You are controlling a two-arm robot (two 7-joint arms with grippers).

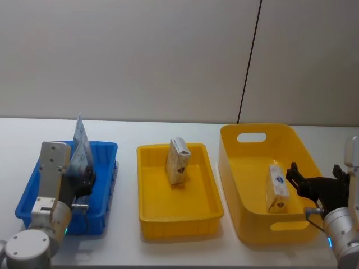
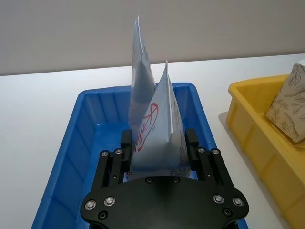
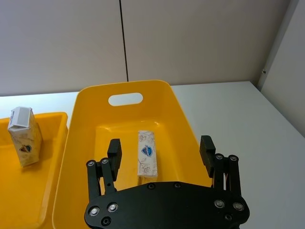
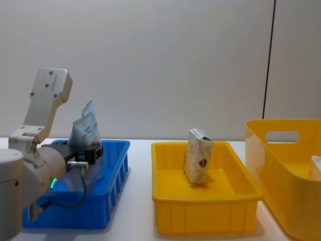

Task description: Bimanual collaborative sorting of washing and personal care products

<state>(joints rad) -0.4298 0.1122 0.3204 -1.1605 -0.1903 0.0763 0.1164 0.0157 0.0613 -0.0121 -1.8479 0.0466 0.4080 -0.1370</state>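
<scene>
Two pale blue-white tubes stand crimped end up in the blue bin (image 1: 106, 148). The taller tube (image 2: 140, 71) is at the back. My left gripper (image 2: 159, 143) is down in the bin, closing on the nearer tube (image 2: 159, 126) at its base; the chest view shows this left gripper (image 4: 93, 150) and the tubes (image 4: 85, 128) from the side. One beige carton (image 1: 178, 161) stands upright in the shallow yellow tray (image 1: 179, 216). Another carton (image 3: 147, 152) lies in the deep yellow bin (image 3: 124, 88). My right gripper (image 3: 160, 150) hovers open over that bin, above the carton and clear of it.
The three containers stand in a row on the white table: blue bin on the left, shallow yellow tray (image 4: 200, 206) in the middle, deep yellow bin (image 4: 281, 130) with handle slots on the right. A grey wall runs close behind. Narrow strips of bare table separate the containers.
</scene>
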